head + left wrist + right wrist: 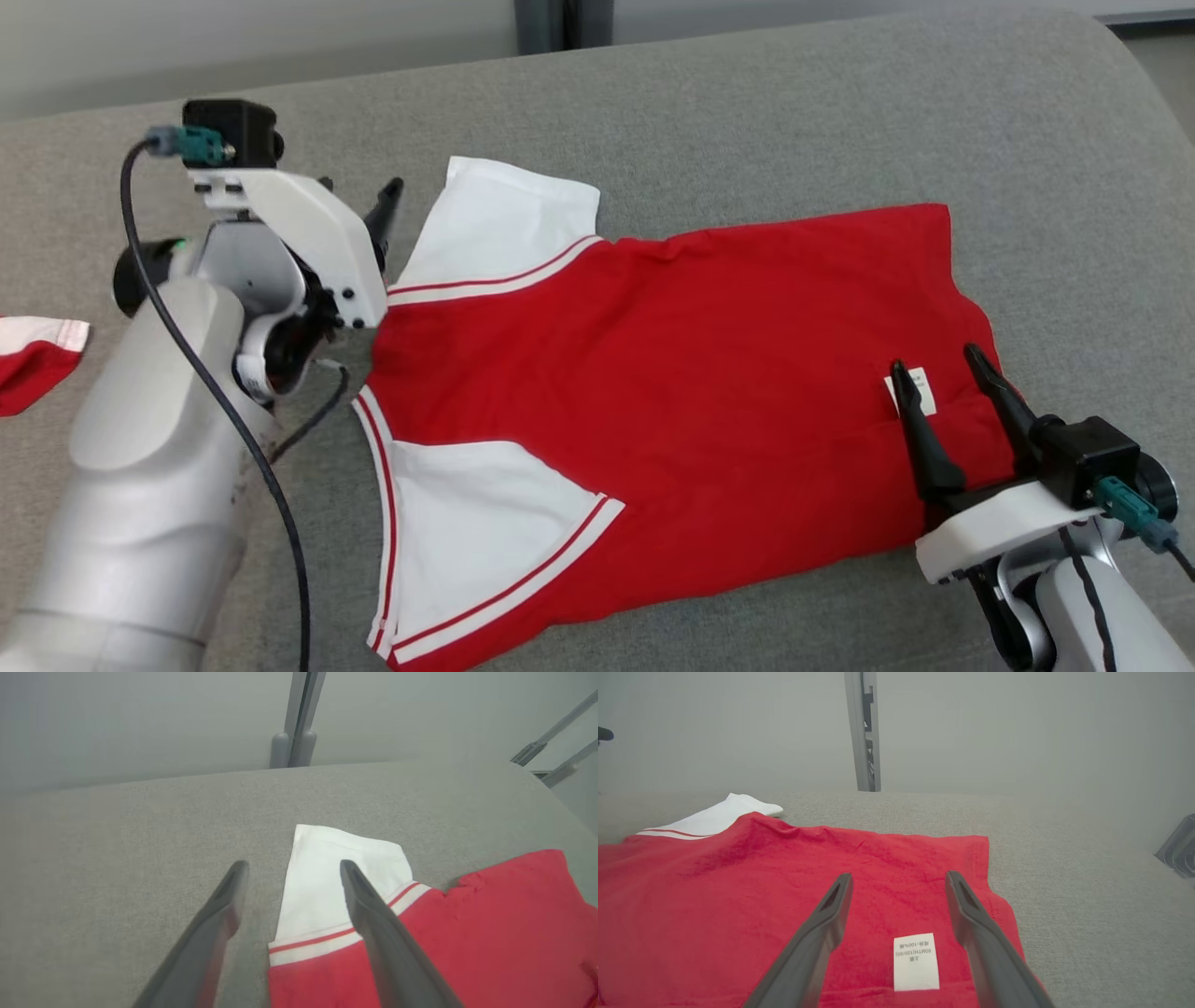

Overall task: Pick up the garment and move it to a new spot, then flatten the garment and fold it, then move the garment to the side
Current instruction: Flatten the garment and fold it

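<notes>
The garment (653,373) is a red shirt with white, red-striped sleeves, spread flat on the grey cushioned surface (840,121). My left gripper (378,219) hovers open at the far white sleeve (327,877); in the left wrist view its fingers straddle that sleeve's left edge, with nothing between them (294,865). My right gripper (934,359) is open above the red hem at the right end. In the right wrist view its fingers (899,876) stand on either side of a small white label (916,961) on the red cloth (714,905).
Another red and white piece of cloth (28,359) lies at the left edge of the head view. A grey post (560,23) rises behind the surface's far edge. Bare grey surface lies beyond and to the right of the shirt.
</notes>
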Robot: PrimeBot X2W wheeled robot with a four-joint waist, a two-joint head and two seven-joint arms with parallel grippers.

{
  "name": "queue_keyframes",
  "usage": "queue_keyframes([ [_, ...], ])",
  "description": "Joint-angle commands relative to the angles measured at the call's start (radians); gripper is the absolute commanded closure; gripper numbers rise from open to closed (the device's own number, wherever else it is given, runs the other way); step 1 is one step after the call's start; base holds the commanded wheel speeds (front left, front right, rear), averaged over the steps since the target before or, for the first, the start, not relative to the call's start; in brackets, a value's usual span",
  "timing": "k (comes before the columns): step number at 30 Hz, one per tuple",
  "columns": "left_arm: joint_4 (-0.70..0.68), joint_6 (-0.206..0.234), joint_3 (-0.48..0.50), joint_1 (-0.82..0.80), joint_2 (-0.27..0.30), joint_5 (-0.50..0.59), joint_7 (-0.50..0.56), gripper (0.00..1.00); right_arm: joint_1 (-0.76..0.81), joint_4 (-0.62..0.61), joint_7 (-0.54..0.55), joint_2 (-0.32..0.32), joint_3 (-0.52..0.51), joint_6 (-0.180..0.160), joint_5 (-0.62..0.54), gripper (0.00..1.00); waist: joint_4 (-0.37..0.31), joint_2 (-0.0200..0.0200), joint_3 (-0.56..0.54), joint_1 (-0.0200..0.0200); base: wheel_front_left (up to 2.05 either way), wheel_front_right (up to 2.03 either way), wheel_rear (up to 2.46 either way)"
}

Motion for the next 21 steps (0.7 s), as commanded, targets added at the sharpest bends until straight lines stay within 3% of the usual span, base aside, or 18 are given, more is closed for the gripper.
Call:
queue_keyframes([
  [1,0.015,-0.001,0.0,-0.022,0.006,0.002,0.009,0.0,-0.014,-0.003,-0.004,-0.003,-0.001,0.0,0.006,0.0,-0.037,0.0,0.047,0.0,0.0,0.0,0.0],
  [9,0.235,0.004,-0.034,-0.277,0.016,0.035,0.147,0.0,-0.087,-0.007,-0.004,0.011,0.04,0.0,0.027,0.0,-0.097,0.0,0.152,0.0,0.0,0.0,0.0],
  [21,0.397,0.001,-0.067,-0.467,0.031,0.061,0.235,0.0,-0.141,-0.013,-0.004,0.033,0.07,0.0,0.035,0.0,-0.155,0.0,0.253,0.0,0.0,0.0,0.0],
])
